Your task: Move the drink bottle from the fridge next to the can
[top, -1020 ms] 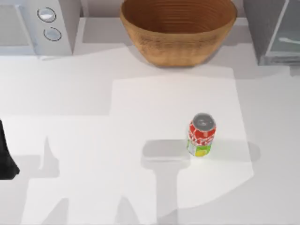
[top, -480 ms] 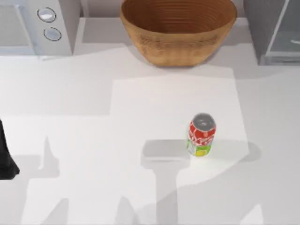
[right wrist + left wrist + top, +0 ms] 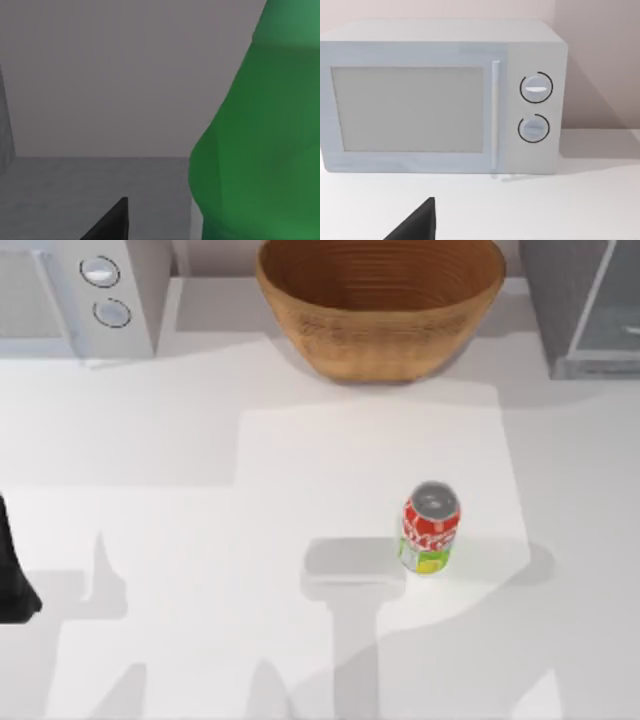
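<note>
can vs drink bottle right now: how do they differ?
Colour: the can is red with a silver top and a yellow-green patch low down; the drink bottle is translucent green.
Place: the can stands out on the open white table, while the drink bottle sits inside a grey-walled enclosure, close to the right wrist camera.
View: the can shows whole and upright; just part of the drink bottle's body shows.

A white microwave (image 3: 442, 97) with two round knobs (image 3: 536, 88) stands on the white table (image 3: 545, 210); a black gripper finger (image 3: 417, 224) shows at lower left.
</note>
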Tool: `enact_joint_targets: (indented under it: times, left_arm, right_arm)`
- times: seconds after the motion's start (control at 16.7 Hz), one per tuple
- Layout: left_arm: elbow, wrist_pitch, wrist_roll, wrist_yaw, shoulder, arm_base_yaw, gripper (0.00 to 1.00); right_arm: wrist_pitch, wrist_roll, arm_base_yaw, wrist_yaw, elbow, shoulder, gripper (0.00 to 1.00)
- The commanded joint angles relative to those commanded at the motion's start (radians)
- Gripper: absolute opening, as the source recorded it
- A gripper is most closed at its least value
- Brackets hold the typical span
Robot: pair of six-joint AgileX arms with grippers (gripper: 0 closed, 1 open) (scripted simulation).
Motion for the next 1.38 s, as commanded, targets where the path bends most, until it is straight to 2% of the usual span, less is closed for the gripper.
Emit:
enact_joint_targets:
  times: [0.6,1.2,1.38]
  left_arm:
    - [0.0,0.0,0.0,0.0,0.0,0.0,1.0]
    - [0.0,0.0,0.0,0.0,0.0,0.0,1.0]
    - [0.0,0.0,0.0,0.0,0.0,0.0,1.0]
  right_arm:
    - [0.0,0.0,0.0,0.0,0.0,0.0,0.02]
    - [-0.004,0.002,-0.003,0.0,0.0,-0.004,0.0]
    - [-0.065,0.002,-0.004,0.0,0.012,-0.052,0.0]
